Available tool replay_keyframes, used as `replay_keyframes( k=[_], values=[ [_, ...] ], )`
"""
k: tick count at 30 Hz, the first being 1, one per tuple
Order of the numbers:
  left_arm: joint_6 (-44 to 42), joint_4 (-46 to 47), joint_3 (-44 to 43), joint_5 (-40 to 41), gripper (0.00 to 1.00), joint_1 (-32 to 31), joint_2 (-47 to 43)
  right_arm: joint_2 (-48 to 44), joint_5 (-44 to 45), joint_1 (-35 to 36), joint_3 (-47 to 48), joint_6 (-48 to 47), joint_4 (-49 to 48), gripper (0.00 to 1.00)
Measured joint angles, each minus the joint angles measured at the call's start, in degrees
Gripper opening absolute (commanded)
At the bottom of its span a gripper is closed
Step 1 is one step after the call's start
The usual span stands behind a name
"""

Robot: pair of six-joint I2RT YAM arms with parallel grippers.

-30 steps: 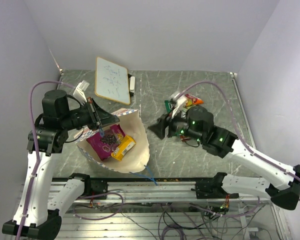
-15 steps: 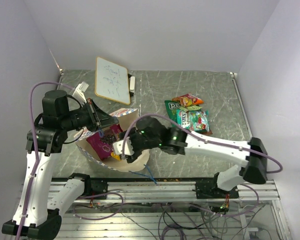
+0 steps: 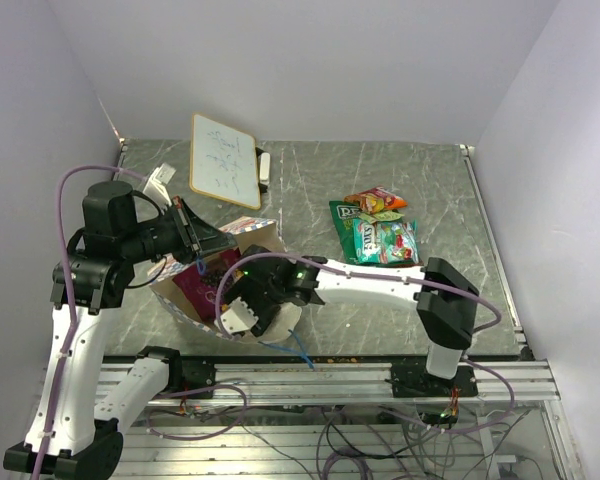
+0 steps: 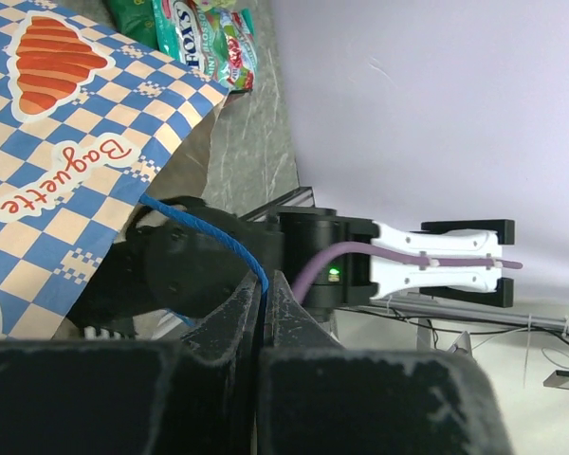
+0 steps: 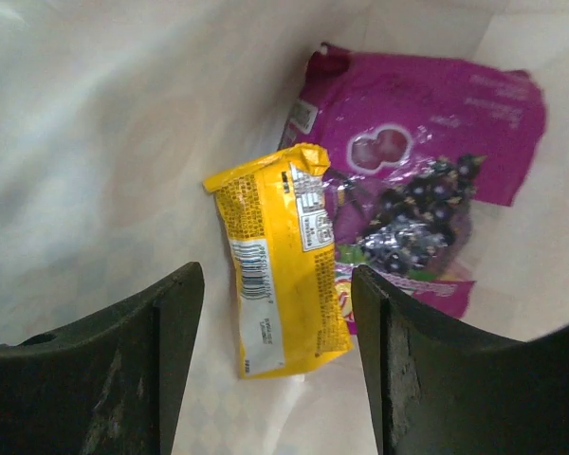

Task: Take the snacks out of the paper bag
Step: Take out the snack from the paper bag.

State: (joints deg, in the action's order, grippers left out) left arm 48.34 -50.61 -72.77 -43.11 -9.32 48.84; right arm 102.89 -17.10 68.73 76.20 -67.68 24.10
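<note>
Our right claw [image 5: 275, 284] hung inside the paper bag [image 5: 85, 142], jaws apart and empty, above the yellow packet [image 5: 284, 322], which overlapped the magenta packet [image 5: 427, 114]. Our left claw [image 4: 264, 303] was clamped on the bag's blue cord handle [image 4: 209, 232]. Other snacks [image 3: 378, 230] lay out on the bench [image 3: 310, 180]. Next, we judged, the right claw should go lower and close on the yellow packet.

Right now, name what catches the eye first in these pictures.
The right gripper hangs open inside the paper bag, above a yellow packet lying on a magenta packet. The left gripper is shut on the bag's blue cord handle; more snacks lie piled on the table.
</note>
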Motion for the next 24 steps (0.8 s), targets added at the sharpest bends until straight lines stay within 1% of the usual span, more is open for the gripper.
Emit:
replay_keyframes(
  k=[5, 7, 9, 11, 14, 20, 24],
  values=[
    [1.2, 0.9, 0.0, 0.0, 0.07, 0.0, -0.2, 5.0, 0.0, -2.2, 2.1, -1.7, 0.4, 0.58],
    [1.6, 1.2, 0.1, 0.0, 0.07, 0.0, -0.4, 6.5, 0.1, -3.0, 2.9, -1.9, 0.0, 0.54],
    [1.9, 1.5, 0.2, -0.1, 0.07, 0.0, -0.6, 6.9, 0.2, -3.5, 2.9, -2.0, -0.3, 0.46],
    [2.6, 2.0, 0.7, -0.2, 0.07, 0.0, -1.0, 7.1, 0.4, -3.8, 3.0, -2.2, -0.4, 0.33],
    [3.5, 2.7, 1.5, -0.2, 0.07, 0.0, -1.6, 7.4, 1.2, -3.8, 3.3, -2.6, -0.6, 0.20],
    [4.3, 3.1, 2.1, -0.2, 0.07, 0.0, -2.0, 6.6, 1.4, -3.8, 2.8, -2.5, -2.0, 0.00],
    [4.3, 3.1, 2.1, 0.3, 0.07, 0.0, -2.0, 4.7, 1.5, -3.8, 2.8, -1.6, -2.0, 0.00]
  ],
)
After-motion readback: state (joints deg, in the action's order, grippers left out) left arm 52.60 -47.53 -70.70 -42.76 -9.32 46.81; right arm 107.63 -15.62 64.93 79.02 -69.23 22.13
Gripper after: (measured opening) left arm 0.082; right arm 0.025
